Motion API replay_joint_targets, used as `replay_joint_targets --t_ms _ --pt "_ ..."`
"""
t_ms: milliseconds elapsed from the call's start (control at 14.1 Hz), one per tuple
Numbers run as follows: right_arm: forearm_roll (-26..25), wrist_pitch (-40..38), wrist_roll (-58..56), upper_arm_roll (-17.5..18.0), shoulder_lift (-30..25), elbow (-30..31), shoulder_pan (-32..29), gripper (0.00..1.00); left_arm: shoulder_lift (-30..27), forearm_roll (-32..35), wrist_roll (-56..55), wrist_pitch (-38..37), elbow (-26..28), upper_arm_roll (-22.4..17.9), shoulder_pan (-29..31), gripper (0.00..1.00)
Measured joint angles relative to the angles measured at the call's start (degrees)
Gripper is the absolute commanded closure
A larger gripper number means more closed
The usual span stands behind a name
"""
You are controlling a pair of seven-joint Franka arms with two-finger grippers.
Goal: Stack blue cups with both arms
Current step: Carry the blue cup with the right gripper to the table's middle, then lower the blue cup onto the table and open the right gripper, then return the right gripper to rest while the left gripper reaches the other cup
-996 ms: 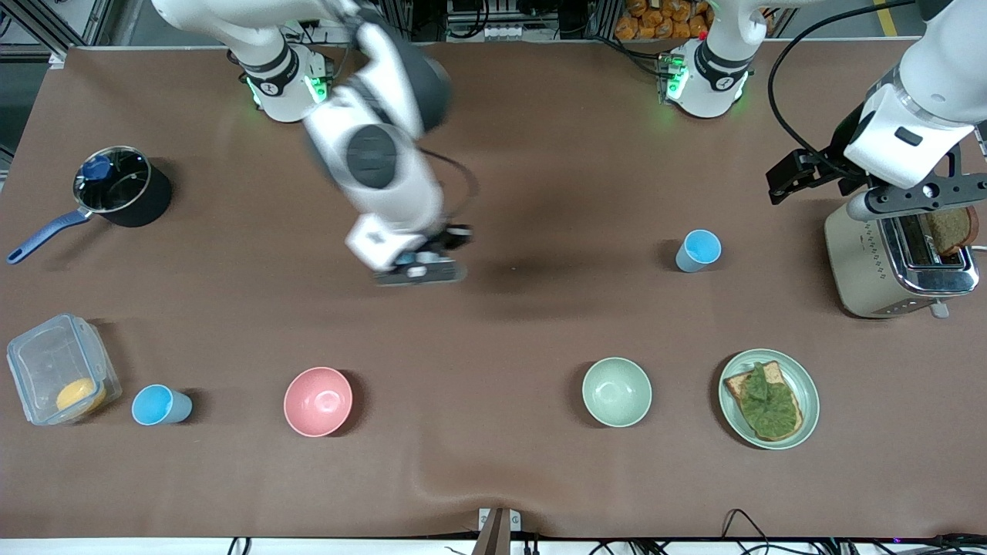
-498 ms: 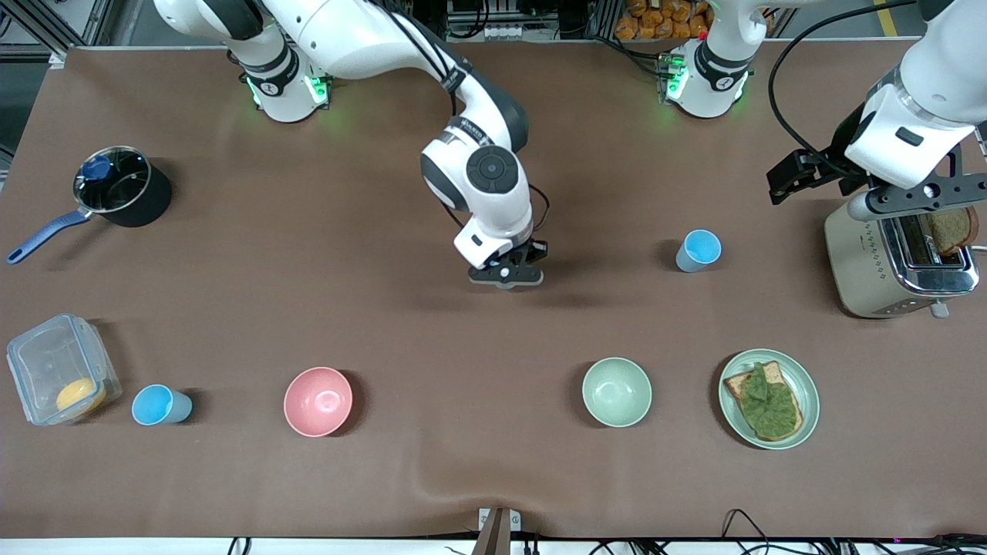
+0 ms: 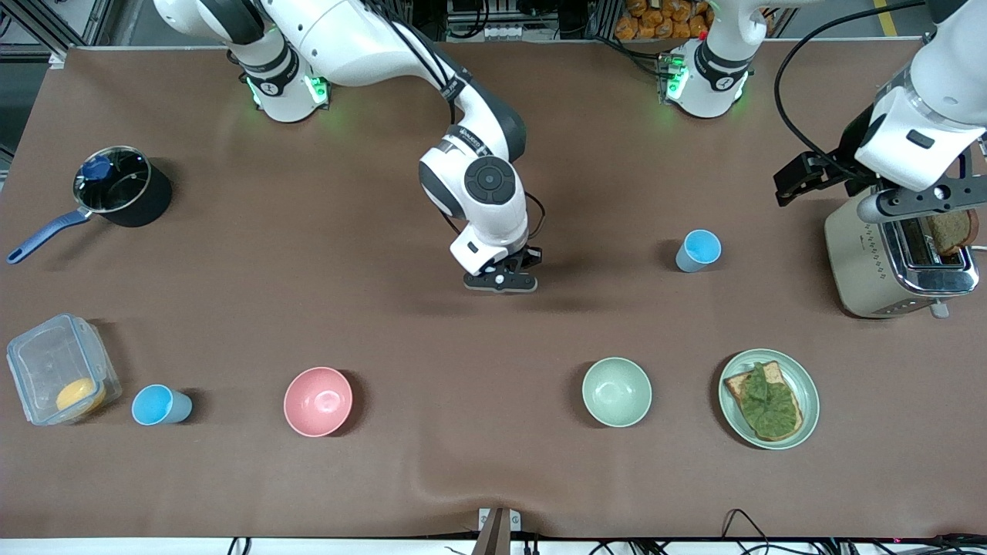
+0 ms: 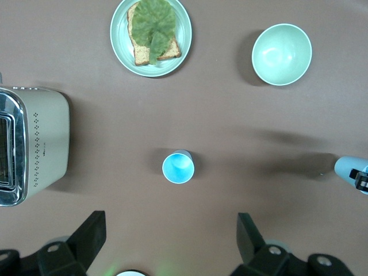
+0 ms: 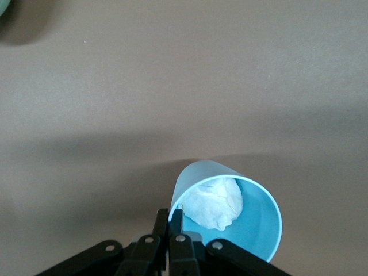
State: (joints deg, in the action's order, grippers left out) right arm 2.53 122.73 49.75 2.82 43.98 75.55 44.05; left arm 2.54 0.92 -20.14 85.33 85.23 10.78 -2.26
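Note:
My right gripper (image 3: pixel 500 281) is low over the middle of the table. It is shut (image 5: pixel 175 214) on the rim of a light-blue cup (image 5: pixel 225 215) with a white patch inside; the front view hides that cup under the hand. A second blue cup (image 3: pixel 698 250) stands upright toward the left arm's end, and shows in the left wrist view (image 4: pixel 178 167). A third blue cup (image 3: pixel 160 405) stands beside the plastic box at the right arm's end. My left gripper (image 3: pixel 917 202) hangs open (image 4: pixel 172 227) and empty, high over the toaster.
A pink bowl (image 3: pixel 318 401) and a pale green bowl (image 3: pixel 616 391) sit near the front camera. A plate (image 3: pixel 726 395) holds toast with greens. A toaster (image 3: pixel 871 262) stands at the left arm's end. A dark pot (image 3: pixel 123 185) and a clear box (image 3: pixel 54 370) stand at the right arm's end.
My right arm swung toward the left arm's end to the table's middle, then settled there. My left arm shifted slightly. The two standing cups have not moved.

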Motion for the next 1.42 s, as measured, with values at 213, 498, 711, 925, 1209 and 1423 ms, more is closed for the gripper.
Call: replay_joint_targets --t_ms 213,498,711,925,1209,1423 --pt "-0.02 -0.74 0.00 0.20 0.00 -0.07 0.46 0.42 0.00 0.00 -0.01 0.00 -0.02 1.02 -0.40 0.00" --pt "-0.03 -1.48 0.00 0.12 -0.01 -0.24 0.47 0.31 0.00 -2.06 -0.01 0.00 -0.02 0.83 -0.02 0.00" --pt "-0.04 -8.21 0.00 -0.26 -0.45 -2.95 -0.21 0.28 0.00 -2.34 -0.01 0.00 -0.02 1.06 -0.18 0.00" --pt "-0.03 -13.30 -1.70 -0.35 -2.92 -6.01 -2.79 0.02 0.16 -2.34 -0.01 0.00 0.02 1.07 -0.32 0.00" --pt "-0.09 -19.13 -8.64 -0.79 -10.80 -6.13 -9.85 0.00 1.62 -1.80 -0.01 0.78 0.78 0.65 -0.16 0.00" --pt "-0.02 -21.01 -21.91 -1.03 -16.41 -3.51 -19.91 0.00 2.89 1.17 -0.01 0.87 3.81 0.87 -1.17 0.00"
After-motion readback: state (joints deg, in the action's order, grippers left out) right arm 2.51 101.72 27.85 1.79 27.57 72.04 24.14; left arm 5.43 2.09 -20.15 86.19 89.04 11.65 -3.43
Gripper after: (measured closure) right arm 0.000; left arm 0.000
